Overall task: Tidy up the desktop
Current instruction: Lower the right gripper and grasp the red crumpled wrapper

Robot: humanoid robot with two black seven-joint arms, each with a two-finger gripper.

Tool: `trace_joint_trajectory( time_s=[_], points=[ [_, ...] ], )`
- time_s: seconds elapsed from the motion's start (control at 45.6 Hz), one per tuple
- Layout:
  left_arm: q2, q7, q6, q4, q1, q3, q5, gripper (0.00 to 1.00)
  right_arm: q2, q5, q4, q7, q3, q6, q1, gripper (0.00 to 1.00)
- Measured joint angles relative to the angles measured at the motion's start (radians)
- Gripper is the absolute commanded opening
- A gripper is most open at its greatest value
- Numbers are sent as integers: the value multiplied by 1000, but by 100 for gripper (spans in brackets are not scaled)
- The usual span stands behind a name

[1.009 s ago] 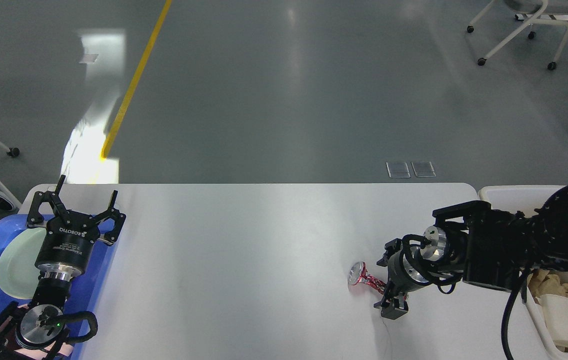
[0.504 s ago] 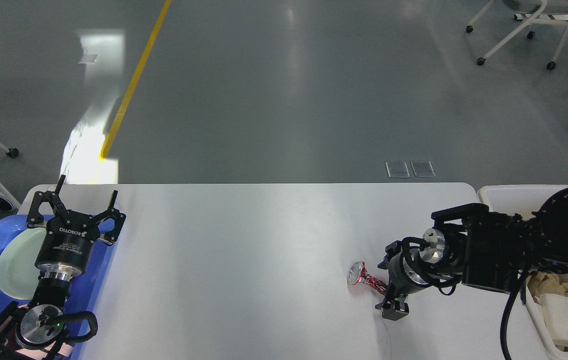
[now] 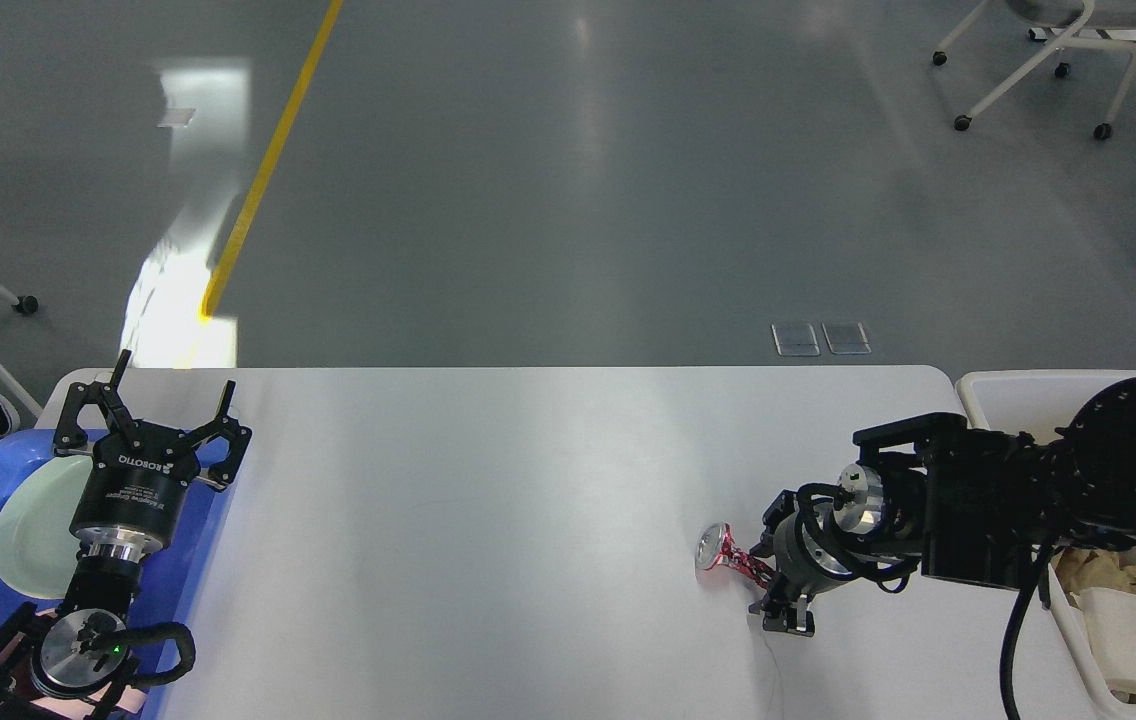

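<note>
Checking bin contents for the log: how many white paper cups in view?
1: a white paper cup lies in the cream plastic bin at the desktop's right end, beside crumpled beige paper. The right arm covers part of the bin, so more may be hidden.

Desktop (image 3: 488,520): large white rectangular tabletop, rounded far corners, smooth and faintly glossy with soft light reflections. Lies flat, filling the lower half of the view, its far edge running level against grey floor. Near edge runs out of view. Surface mostly bare; one crushed red can (image 3: 728,562) lies on it right of centre.
</note>
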Motion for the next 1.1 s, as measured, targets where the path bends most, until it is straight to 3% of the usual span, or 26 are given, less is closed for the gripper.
trace_joint_trajectory(
  time_s=[0.11, 0.307, 1.097],
  points=[
    [0, 0, 0, 0, 0, 0, 0, 97, 2, -9, 0, 0, 0, -2, -2, 40],
    [0, 0, 0, 0, 0, 0, 0, 97, 3, -13, -1, 0, 0, -2, -2, 0],
    [0, 0, 0, 0, 0, 0, 0, 97, -9, -32, 11, 0, -1, 12, 11, 0]
  ],
)
